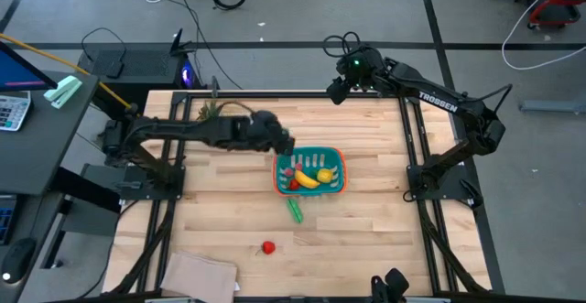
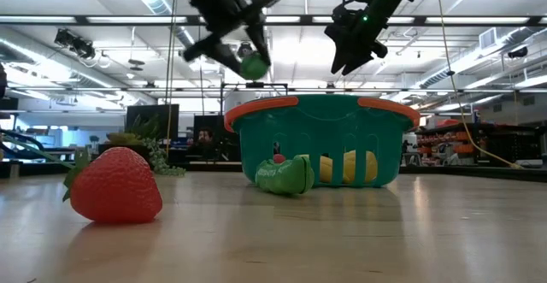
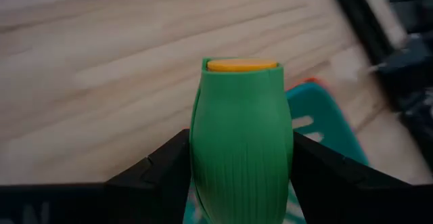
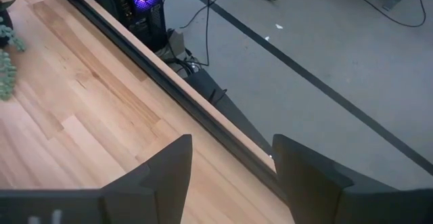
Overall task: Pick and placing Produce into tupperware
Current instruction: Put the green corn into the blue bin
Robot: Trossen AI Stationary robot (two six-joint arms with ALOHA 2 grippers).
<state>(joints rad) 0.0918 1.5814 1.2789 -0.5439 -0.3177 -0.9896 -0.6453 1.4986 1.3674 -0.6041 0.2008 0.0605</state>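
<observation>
The left pincer (image 3: 240, 176) was clamped on a green ribbed pod (image 3: 241, 143) with a flat yellow-orange end, holding it in the air above the far-left corner of the teal basket (image 1: 340, 156) — its two dark fingers (image 3: 159, 173) pressed against the pod's rounded flanks. The pod looked like light, stiff moulded plastic, grooved lengthwise; those grooves probably gave some purchase, though its smooth barrel shape could slip if squeezed off-centre, so the middle of the belly seemed the right place to hold it. The basket was slotted, round-cornered, with an orange-red rim, and already held a yellow banana (image 1: 306, 178) among other pieces. On the pale wooden surface (image 1: 366, 239), a second green pod (image 1: 295, 211) lay just beside the basket and a dimpled red strawberry (image 2: 114, 185) well apart from it. The right pincer (image 4: 230, 176) hung fingers apart and empty over the far edge.
</observation>
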